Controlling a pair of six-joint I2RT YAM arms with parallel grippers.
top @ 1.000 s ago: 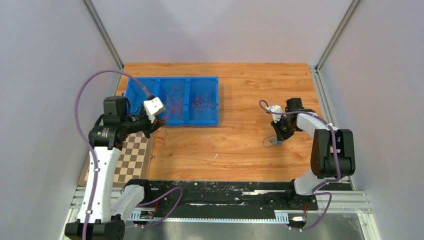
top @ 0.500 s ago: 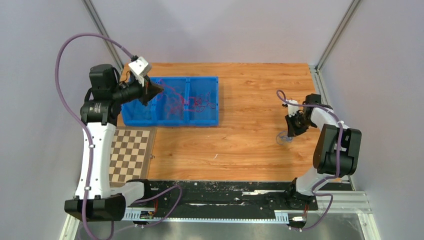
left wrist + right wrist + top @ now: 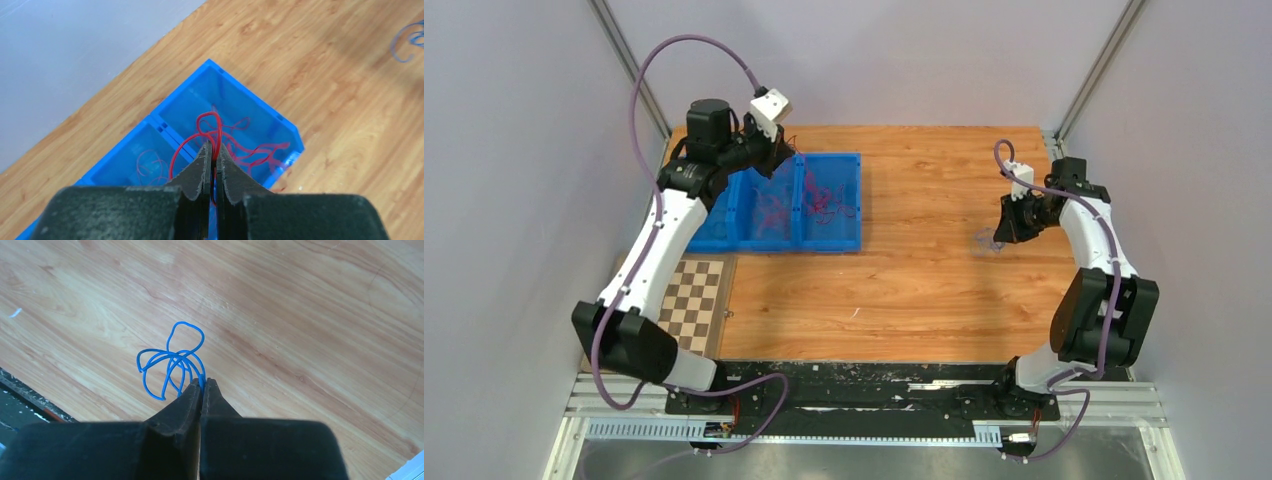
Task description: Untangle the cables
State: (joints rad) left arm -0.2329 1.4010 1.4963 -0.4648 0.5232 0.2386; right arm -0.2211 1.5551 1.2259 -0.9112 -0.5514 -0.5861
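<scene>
Blue plastic is forming a three-compartment bin [image 3: 829,158] that is sitting on the wooden table [image 3: 924,290]. The left gripper [image 3: 213,150] is hovering above the bin's far rim, its jaws pressed together and pinching a red cable [image 3: 209,119]. That cable is looping up from a red tangle lying in the bin's end compartment, and thinner red strands are showing in the compartment next to it. Well away from the bin, toward the table's right side, the right gripper [image 3: 201,384] is hanging over the wood. Its jaws are closed tight on a blue cable [image 3: 176,358] whose loops are dangling past the fingertips. A checkerboard [image 3: 686,305] is lying just beside the bin's near left corner.
</scene>
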